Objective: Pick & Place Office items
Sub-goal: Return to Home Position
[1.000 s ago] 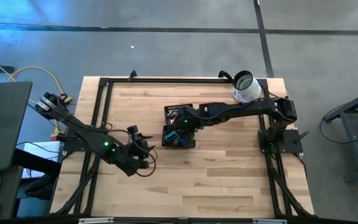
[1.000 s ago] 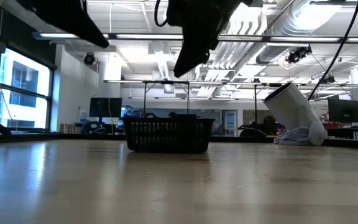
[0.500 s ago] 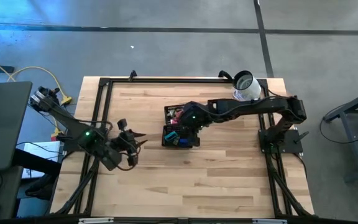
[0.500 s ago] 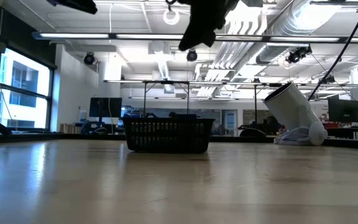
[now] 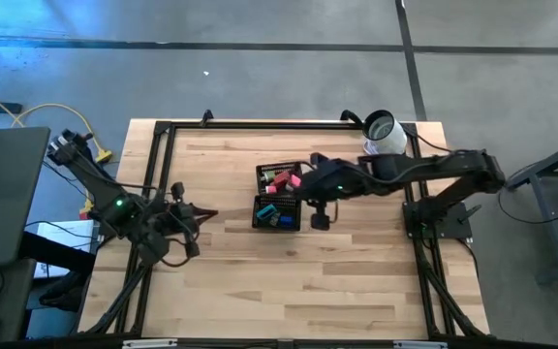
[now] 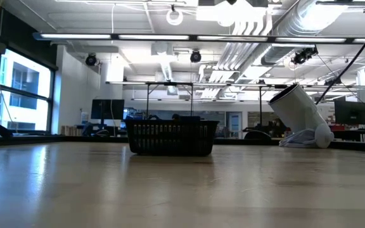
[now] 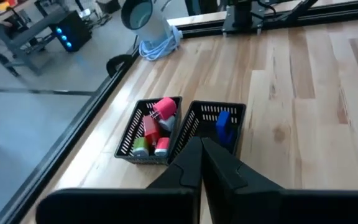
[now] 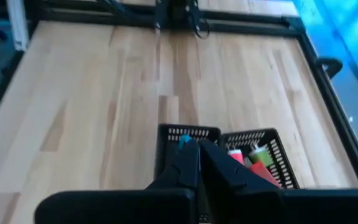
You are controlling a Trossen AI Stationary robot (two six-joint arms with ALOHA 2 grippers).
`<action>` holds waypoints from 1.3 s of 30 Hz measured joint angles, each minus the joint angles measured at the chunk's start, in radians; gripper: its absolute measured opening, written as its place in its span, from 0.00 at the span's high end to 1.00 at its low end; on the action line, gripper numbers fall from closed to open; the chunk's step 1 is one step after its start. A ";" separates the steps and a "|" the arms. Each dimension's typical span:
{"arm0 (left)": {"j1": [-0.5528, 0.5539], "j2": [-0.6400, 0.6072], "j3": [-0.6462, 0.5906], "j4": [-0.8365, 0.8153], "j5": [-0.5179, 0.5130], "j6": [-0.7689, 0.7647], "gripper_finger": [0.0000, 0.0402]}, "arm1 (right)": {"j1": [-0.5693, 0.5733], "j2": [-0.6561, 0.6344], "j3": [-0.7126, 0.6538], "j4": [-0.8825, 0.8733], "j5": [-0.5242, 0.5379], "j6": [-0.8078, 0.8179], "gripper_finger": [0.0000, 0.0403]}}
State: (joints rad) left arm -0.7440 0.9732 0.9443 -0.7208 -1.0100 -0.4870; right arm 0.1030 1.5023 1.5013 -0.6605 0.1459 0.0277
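The office items lie in the black mesh tray (image 5: 258, 173) at mid-table. Red, pink and green pieces (image 7: 153, 127) fill its far compartment, and blue and teal pieces (image 5: 275, 213) its near one. My left gripper (image 5: 209, 212) hangs shut and empty to the tray's left, pointing at it. My right gripper (image 8: 197, 146) hangs shut and empty above the tray's right edge, pointing left over it. Both grippers are above the top of the low view.
A white-and-grey roll (image 5: 384, 134) lies at the far right corner with a bundle of cable beside it (image 7: 160, 43). A black frame rail (image 5: 260, 124) runs round the table's edges. Bare wood (image 5: 289, 281) stretches in front of the tray.
My left gripper has drawn back toward the table's left edge, risen and shut with nothing in it. My right gripper has lifted from over the tray and pulled back toward the right edge, rising out of the low view. The tray and its items have kept still.
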 joint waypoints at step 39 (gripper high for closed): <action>-0.301 -0.701 0.000 0.211 0.275 0.519 1.00 | 0.133 -0.262 -0.189 0.030 0.166 0.103 1.00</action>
State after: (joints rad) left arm -1.0447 0.2718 0.9446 -0.5099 -0.7354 0.0323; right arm 0.2363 1.2400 1.3125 -0.6309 0.3122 0.1310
